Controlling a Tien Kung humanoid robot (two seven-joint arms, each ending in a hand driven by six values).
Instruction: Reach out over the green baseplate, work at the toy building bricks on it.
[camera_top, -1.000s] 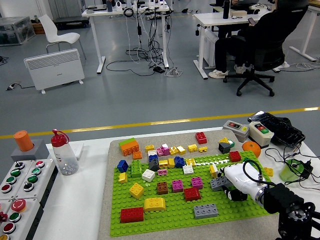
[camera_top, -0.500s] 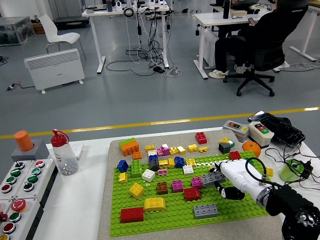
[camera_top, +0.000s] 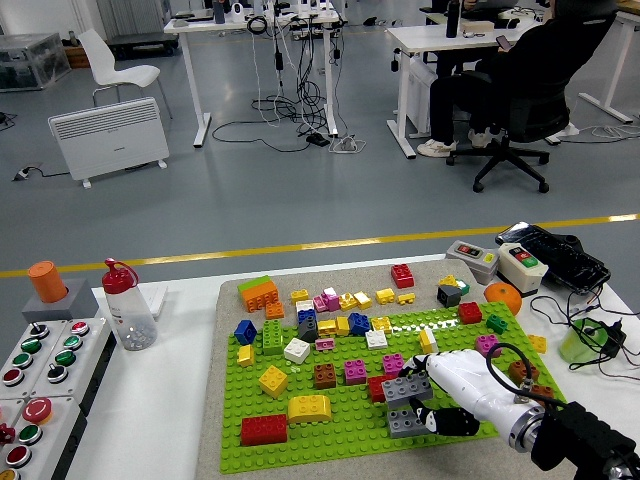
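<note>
Glossy plastic bricks (camera_top: 330, 376); studded plastic green baseplate (camera_top: 350, 425); smooth white-shelled right hand (camera_top: 455, 385).

Your right arm (camera_top: 585, 445) is cut off at the bottom-right corner. The right hand (camera_top: 455, 385) covers part of the red brick (camera_top: 377, 387) and the lower grey brick (camera_top: 405, 423); the seated person's (camera_top: 520, 70) upper body leaves the top edge.

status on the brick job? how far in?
Done: many bricks already sit on the green baseplate, e.g. the red brick and yellow brick near the front. In hand: the right hand holds a grey brick just above another grey brick on the plate, apparently about to stack it. Left: pressing it down; loose bricks remain behind the plate, like the orange-green stack.
</note>
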